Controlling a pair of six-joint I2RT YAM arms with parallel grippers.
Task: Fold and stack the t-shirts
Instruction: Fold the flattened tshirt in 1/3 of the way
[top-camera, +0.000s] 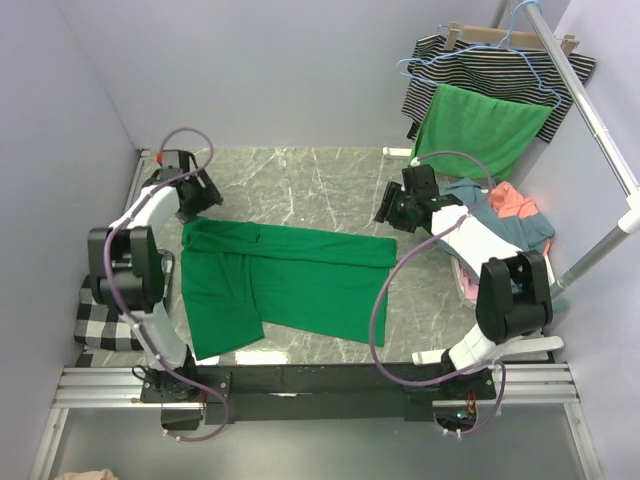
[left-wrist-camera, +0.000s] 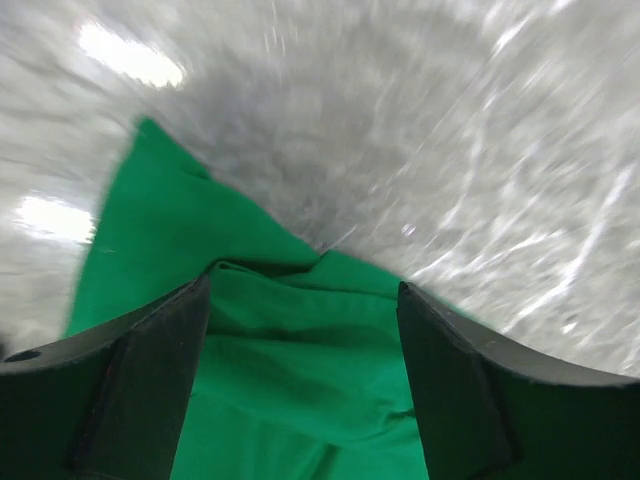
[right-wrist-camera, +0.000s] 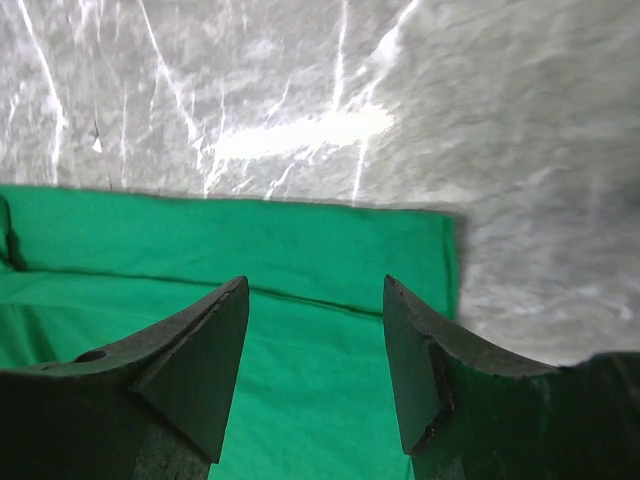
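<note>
An emerald green t-shirt (top-camera: 285, 282) lies partly folded lengthwise on the marble table, its far strip folded over. My left gripper (top-camera: 200, 200) is open and empty just above the shirt's far left corner; the left wrist view shows green cloth (left-wrist-camera: 300, 370) between the spread fingers. My right gripper (top-camera: 392, 214) is open and empty above the shirt's far right corner; the right wrist view shows the folded edge (right-wrist-camera: 330, 300) below it. A heap of dusty blue and coral shirts (top-camera: 510, 215) lies at the right behind the right arm.
A black-and-white striped garment (top-camera: 500, 65) and a brighter green cloth (top-camera: 480, 125) hang from a white rail (top-camera: 590, 110) at the back right. A black-and-white checked cloth (top-camera: 105, 320) lies at the left edge. Walls close in on the left and back.
</note>
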